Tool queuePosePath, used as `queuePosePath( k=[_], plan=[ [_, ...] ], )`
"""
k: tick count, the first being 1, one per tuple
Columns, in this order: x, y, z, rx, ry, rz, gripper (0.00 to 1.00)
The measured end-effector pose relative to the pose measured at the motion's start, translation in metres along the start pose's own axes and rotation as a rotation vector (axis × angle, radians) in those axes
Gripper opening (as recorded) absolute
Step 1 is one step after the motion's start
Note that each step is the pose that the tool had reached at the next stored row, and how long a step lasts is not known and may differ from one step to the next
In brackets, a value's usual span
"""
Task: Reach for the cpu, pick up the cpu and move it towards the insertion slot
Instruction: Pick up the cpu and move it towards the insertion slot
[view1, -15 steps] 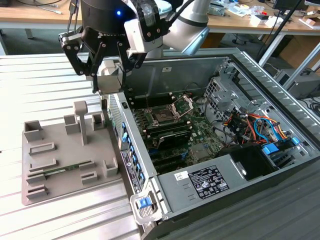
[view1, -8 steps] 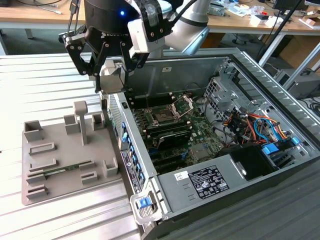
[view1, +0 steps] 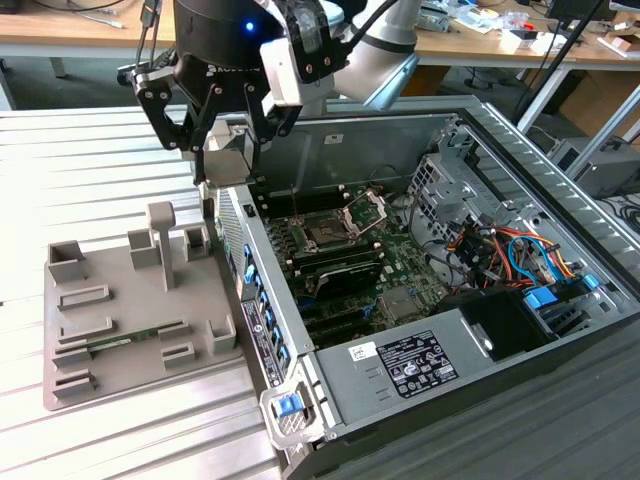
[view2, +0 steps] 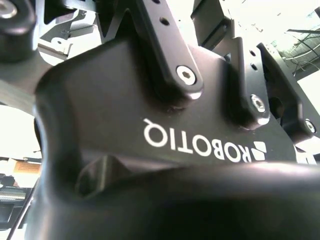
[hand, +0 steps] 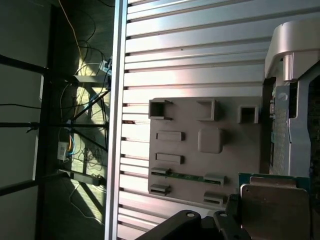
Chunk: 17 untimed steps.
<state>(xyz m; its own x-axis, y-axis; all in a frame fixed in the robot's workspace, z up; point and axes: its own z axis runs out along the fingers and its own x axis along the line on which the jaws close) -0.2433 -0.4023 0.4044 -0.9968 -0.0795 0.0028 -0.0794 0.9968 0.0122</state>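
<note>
My gripper hangs over the near wall of the open computer case, between the grey tray and the motherboard. It is shut on the cpu, a small flat square chip held well above the table. In the first wrist view the cpu shows close up, with a dull metal face and a green rim. The insertion slot, a dark square socket with its silver frame swung open, lies inside the case toward the exterior view's right of the gripper. The gripper's black body is close up in the second wrist view.
The grey tray holds raised holders, a tall post and a thin green memory stick. Inside the case are black memory slots, a drive cage, coloured cables and a power supply. Ribbed metal table surrounds the tray.
</note>
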Motion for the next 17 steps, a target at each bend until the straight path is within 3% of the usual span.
queuePosePath(
  k=[17],
  plan=[
    [-0.0114, -0.0009, 0.0000, 0.0000, 0.0000, 0.000, 0.55]
  ],
)
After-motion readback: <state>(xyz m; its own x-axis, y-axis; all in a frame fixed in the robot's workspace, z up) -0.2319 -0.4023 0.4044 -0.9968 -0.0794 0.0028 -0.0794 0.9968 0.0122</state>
